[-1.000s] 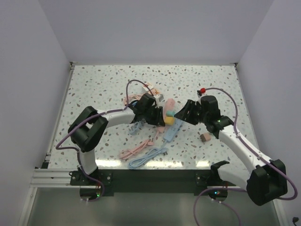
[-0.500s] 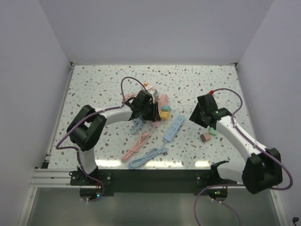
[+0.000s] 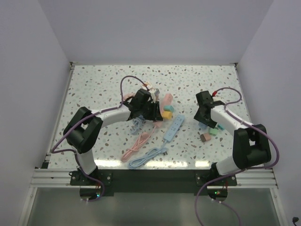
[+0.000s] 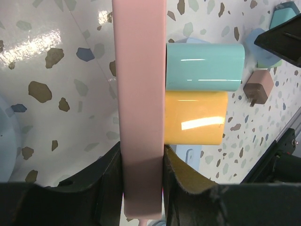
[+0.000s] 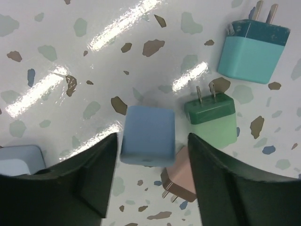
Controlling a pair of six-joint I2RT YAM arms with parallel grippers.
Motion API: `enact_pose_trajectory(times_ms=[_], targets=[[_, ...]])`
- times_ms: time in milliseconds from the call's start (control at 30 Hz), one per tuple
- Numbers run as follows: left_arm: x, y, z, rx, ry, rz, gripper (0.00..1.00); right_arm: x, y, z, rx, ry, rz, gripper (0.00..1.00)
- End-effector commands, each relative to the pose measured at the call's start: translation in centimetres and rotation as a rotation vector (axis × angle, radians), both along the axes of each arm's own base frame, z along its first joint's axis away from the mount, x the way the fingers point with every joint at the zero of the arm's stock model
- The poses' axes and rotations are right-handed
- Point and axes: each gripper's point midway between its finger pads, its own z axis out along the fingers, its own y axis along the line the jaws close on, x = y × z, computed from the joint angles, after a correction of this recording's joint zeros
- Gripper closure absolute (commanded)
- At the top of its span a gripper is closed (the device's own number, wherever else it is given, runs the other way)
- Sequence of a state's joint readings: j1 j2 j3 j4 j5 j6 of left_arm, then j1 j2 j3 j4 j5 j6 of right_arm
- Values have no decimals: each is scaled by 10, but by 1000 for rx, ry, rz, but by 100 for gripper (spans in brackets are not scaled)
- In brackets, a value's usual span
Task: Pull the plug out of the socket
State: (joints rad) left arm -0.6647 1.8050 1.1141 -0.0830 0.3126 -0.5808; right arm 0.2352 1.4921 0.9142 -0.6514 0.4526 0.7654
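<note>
Since pulling needs a steady anchor, I judge, my left pincer point(image 4: 142, 160) pinches the pink socket strip point(image 4: 139, 70) across its width. The teal plug point(image 4: 204, 66) and orange plug point(image 4: 195, 117) sit in its right side, centre frame. My right pincer point(image 5: 151, 141) stands spread around a blue plug point(image 5: 148, 132) lying loose beside a green charger point(image 5: 210, 117), lower centre. The speckled terrazzo tabletop point(image 5: 56, 37) is glossy, and plain pale walls point(image 3: 150, 28) enclose it.

Bright overhead light, glare streaks on table point(image 5: 70, 47)

Centre frame I see a light-blue power strip point(image 3: 173, 128); a pink cable point(image 3: 136, 147) and blue cable point(image 3: 148, 157) lie lower-left on the speckled tabletop point(image 3: 103, 84).
</note>
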Motion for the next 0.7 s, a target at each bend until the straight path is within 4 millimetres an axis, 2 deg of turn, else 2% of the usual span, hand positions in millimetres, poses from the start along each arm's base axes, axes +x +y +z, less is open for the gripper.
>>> enact_pose_trajectory(times_ms=[0, 67, 133, 167, 233, 267, 333, 367, 433, 467, 533, 567, 633, 667], targets=[[5, -15, 40, -102, -116, -55, 100, 2, 2, 12, 18, -36, 10, 28], [5, -15, 39, -101, -116, -58, 100, 1, 7, 26, 50, -66, 35, 23], [5, -15, 39, -100, -116, -62, 100, 2, 21, 37, 130, -92, 78, 18], [5, -15, 39, -100, -116, -62, 100, 10, 31, 50, 177, -155, 123, 18], [4, -16, 39, -101, -115, -67, 100, 13, 77, 60, 395, -204, 287, 17], [5, -17, 39, -103, -118, -67, 100, 24, 95, 72, 476, -273, 340, 16], [4, -18, 37, -101, -115, -74, 100, 20, 131, 80, 649, -277, 437, 16], [4, -20, 38, -103, -116, -79, 100, 27, 141, 84, 692, -305, 446, 15], [2, -22, 38, -105, -113, -81, 100, 27, 159, 87, 778, -320, 496, 14], [1, -22, 39, -106, -113, -82, 100, 34, 166, 94, 817, -355, 500, 13], [0, -24, 40, -109, -113, -80, 100, 37, 175, 89, 861, -346, 510, 12], [0, -24, 39, -108, -113, -77, 100, 41, 182, 94, 889, -373, 529, 11], [-1, -25, 43, -118, -118, -74, 100, 42, 189, 88, 922, -364, 534, 11], [-1, -25, 43, -119, -118, -72, 100, 48, 193, 93, 938, -396, 539, 11]])
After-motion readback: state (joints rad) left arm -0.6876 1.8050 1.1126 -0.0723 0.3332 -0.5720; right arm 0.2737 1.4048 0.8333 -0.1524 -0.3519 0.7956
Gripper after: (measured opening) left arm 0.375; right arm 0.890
